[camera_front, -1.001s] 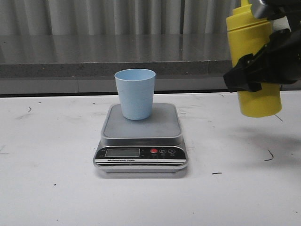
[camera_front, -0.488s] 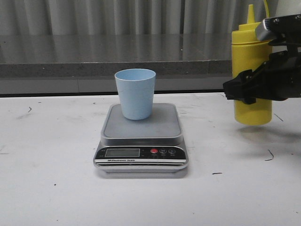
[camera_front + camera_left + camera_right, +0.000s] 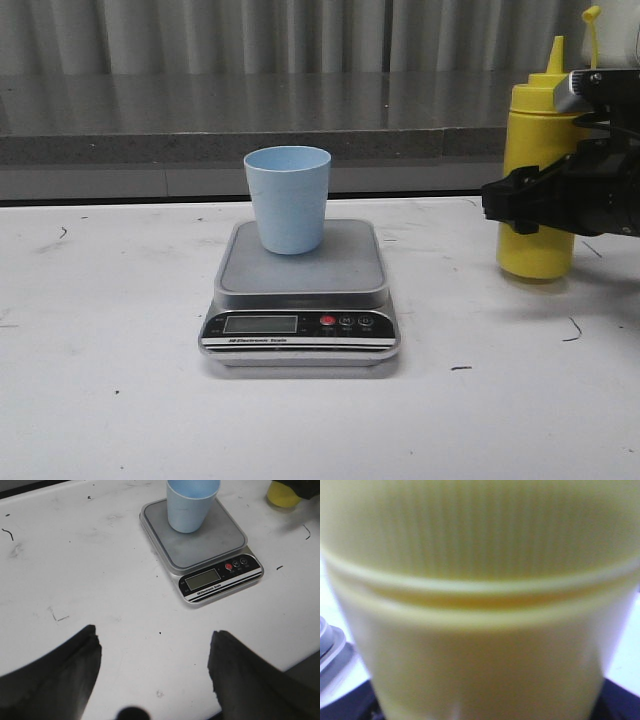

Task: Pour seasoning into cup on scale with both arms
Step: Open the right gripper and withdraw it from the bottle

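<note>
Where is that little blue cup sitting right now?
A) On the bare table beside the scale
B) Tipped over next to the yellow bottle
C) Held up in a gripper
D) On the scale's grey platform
D: the cup stands upright on the grey platform of the scale, with no gripper touching it and the yellow bottle well off to one side.

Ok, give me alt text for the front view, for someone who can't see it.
A pale blue cup stands on a kitchen scale on a white table. At far right, the black right claw grips an upright yellow bottle.
</note>
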You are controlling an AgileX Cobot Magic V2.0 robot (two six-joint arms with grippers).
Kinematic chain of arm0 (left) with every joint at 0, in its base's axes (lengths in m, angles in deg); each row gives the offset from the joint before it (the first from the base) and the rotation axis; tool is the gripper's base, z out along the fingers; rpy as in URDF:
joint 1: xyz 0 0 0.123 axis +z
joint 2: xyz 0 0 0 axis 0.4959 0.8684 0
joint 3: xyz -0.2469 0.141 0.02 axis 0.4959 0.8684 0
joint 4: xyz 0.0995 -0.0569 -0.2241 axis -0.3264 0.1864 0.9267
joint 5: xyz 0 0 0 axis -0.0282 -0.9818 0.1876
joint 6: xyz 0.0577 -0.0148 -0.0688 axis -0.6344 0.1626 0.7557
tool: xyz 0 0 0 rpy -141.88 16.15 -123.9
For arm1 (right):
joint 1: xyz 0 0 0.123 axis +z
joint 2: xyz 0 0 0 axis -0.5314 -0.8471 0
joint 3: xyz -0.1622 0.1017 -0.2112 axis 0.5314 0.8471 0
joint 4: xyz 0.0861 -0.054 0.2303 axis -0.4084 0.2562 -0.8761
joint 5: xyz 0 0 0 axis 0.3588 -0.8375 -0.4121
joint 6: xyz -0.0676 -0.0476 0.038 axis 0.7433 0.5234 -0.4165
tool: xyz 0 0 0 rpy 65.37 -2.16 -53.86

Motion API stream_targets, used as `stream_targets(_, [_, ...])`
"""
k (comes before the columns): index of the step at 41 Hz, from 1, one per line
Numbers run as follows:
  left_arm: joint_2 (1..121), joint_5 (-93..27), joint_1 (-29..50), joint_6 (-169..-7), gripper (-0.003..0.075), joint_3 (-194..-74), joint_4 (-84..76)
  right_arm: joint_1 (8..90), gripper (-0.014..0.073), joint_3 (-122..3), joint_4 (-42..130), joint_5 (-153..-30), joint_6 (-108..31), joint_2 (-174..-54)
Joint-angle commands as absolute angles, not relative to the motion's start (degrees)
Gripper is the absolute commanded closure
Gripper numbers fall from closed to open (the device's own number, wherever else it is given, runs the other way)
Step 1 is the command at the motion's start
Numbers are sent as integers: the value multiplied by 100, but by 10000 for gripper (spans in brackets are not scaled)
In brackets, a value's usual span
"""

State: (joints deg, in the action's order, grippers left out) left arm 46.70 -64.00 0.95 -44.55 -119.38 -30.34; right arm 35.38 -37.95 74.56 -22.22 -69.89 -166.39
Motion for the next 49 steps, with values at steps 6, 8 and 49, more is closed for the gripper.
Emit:
stream_targets(6, [4651, -6025, 50, -4448, 262, -12084, -3025, 3498, 47, -3958, 7355, -1457, -6948, -16470])
stream_targets(8, [4651, -6025, 50, -4448, 262, -12084, -3025, 3498, -10, -3958, 7349, -1408, -6948, -16470])
stream_targets(49, [4651, -6025, 50, -4448, 262, -12084, -3025, 3772, -61, -2526, 7315, -7632, -8160, -12703])
